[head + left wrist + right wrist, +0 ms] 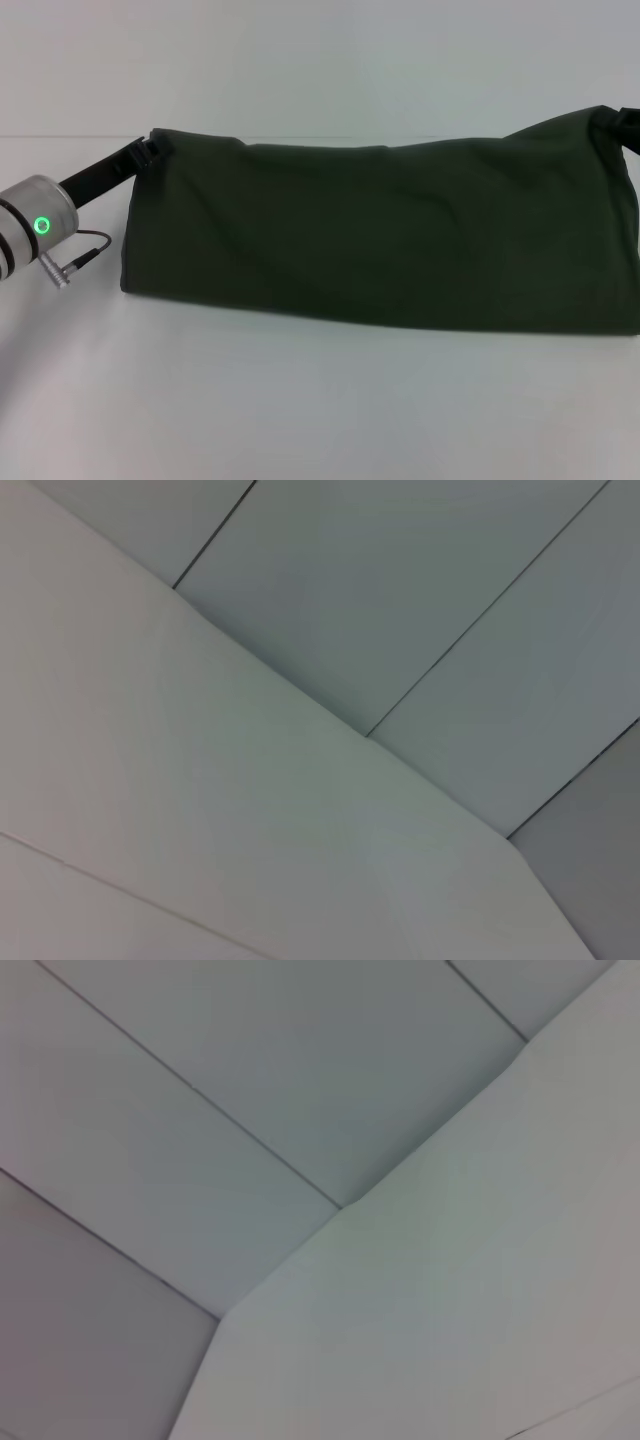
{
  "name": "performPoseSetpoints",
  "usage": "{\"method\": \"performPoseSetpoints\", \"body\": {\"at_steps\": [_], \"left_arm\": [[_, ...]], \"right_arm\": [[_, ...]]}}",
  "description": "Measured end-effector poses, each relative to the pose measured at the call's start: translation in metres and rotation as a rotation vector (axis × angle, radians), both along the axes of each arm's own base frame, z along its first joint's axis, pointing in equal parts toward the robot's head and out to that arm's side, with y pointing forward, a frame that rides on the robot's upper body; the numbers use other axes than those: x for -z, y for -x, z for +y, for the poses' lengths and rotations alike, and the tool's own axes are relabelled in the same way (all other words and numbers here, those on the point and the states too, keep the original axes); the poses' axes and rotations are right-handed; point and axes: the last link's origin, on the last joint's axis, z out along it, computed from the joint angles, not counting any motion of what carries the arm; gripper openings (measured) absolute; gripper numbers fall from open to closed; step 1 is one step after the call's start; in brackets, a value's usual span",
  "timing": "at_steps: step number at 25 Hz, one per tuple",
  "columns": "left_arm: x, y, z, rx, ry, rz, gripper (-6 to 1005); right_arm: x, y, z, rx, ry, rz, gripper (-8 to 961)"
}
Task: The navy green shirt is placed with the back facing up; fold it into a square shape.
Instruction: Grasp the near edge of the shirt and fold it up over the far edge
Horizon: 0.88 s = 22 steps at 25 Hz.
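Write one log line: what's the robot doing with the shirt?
shirt: folded band, far edge lifted | left gripper: left corner | right gripper: right corner | table

The navy green shirt (380,235) spans the frame's middle from left to right edge, blocking passage there. Bare worktop (300,410) lies open across the whole lower frame.

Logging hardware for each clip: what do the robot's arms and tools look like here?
In the head view, the left arm ends in a silver metal cylinder with dark rings, a glowing green ring light and a thin dark cable on a metal plug. Its left tool is black and slim. Only a black tip of the right tool shows by the shirt. The wrist views show neither.
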Motion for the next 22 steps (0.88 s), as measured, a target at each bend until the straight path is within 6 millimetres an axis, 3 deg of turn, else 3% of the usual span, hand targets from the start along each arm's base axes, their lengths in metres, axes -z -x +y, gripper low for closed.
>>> {"method": "performPoseSetpoints", "body": {"at_steps": [12,22], "left_arm": [[0.015,-0.019,0.012,0.017,-0.048,0.054,29],[0.025,-0.018,0.015,-0.003,-0.083,0.086,29]], "right_arm": [[0.014,-0.012,0.005,0.080,-0.043,-0.093,44],[0.029,-0.015,0.011,0.113,-0.053,-0.168,45]]}}
